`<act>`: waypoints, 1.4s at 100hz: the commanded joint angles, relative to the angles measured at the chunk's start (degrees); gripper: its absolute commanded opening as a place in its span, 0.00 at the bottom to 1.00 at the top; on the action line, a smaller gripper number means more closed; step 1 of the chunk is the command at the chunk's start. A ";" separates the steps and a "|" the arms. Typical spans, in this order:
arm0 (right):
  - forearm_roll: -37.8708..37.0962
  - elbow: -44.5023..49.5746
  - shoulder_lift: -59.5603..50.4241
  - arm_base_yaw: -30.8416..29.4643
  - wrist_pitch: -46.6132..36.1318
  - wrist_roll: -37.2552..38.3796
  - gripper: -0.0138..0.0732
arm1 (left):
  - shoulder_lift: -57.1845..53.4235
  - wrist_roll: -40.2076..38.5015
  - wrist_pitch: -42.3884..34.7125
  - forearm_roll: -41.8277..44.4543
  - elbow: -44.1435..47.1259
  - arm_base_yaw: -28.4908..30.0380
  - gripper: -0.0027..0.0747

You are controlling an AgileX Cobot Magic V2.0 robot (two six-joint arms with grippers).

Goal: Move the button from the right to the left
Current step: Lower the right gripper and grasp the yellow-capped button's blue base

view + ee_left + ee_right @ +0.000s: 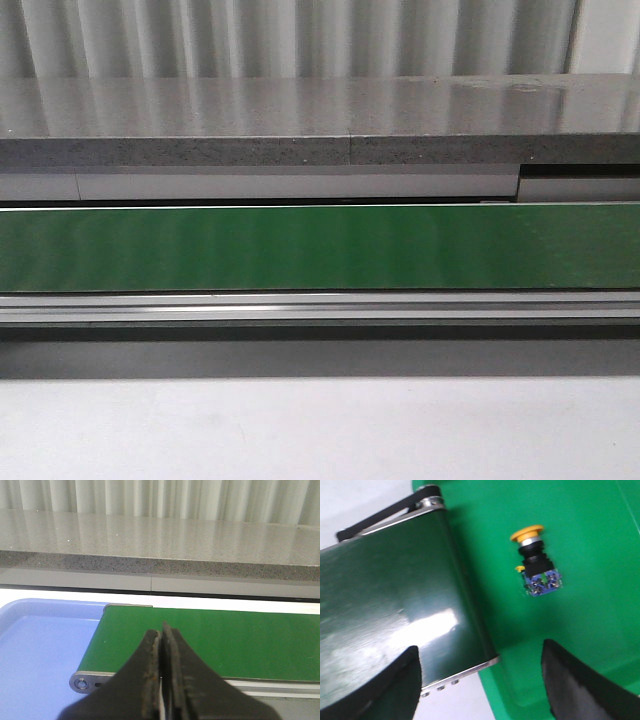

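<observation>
The button (536,562) lies on its side in a bright green bin (590,535) in the right wrist view: yellow mushroom head, black body, blue-grey contact block. My right gripper (482,667) is open and empty, its fingers spread wide, above the bin's edge and the end of the green conveyor belt (385,600), apart from the button. My left gripper (161,635) is shut and empty, above the other end of the belt (210,640). Neither gripper nor the button shows in the front view.
A blue tray (40,645) sits beside the belt's left end. The belt (320,248) runs across the front view with a metal rail (320,306) in front and a grey stone ledge (320,120) behind. White table surface (320,430) lies nearest.
</observation>
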 commanded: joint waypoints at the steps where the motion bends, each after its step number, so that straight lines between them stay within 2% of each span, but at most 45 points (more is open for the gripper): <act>1: -0.08 -2.64 1.92 -2.71 -2.72 0.13 0.76 | -1.92 -0.01 -4.52 -0.45 1.43 0.17 0.01; 11: -0.08 -4.14 5.60 -5.11 -2.56 -0.06 0.76 | -1.92 -0.01 -4.52 -0.45 1.43 0.17 0.01; 35: -0.08 -9.41 15.16 -8.68 -0.79 -5.96 0.76 | -1.92 -0.01 -4.52 -0.45 1.43 0.17 0.01; 58: 0.17 -14.13 23.29 -9.07 0.89 -9.84 0.76 | -1.92 -0.01 -4.52 -0.45 1.43 0.17 0.01; 105: 0.17 -15.60 31.78 -9.42 -3.03 -9.94 0.75 | -1.92 -0.01 -4.52 -0.45 1.43 0.17 0.01; 110: 0.17 -15.60 32.15 -9.71 -2.92 -9.94 0.70 | -1.92 -0.01 -4.52 -0.45 1.43 0.17 0.01; 127: 0.17 -15.60 31.98 -10.78 -2.99 -9.94 0.37 | -1.92 -0.01 -4.52 -0.45 1.43 0.17 0.01; 130: 0.17 -15.60 31.91 -10.95 -3.06 -9.94 0.34 | -1.92 -0.01 -4.52 -0.45 1.43 0.17 0.01; 140: 0.17 -15.60 30.85 -11.02 -3.11 -9.94 0.34 | -1.92 -0.01 -4.52 -0.45 1.43 0.17 0.01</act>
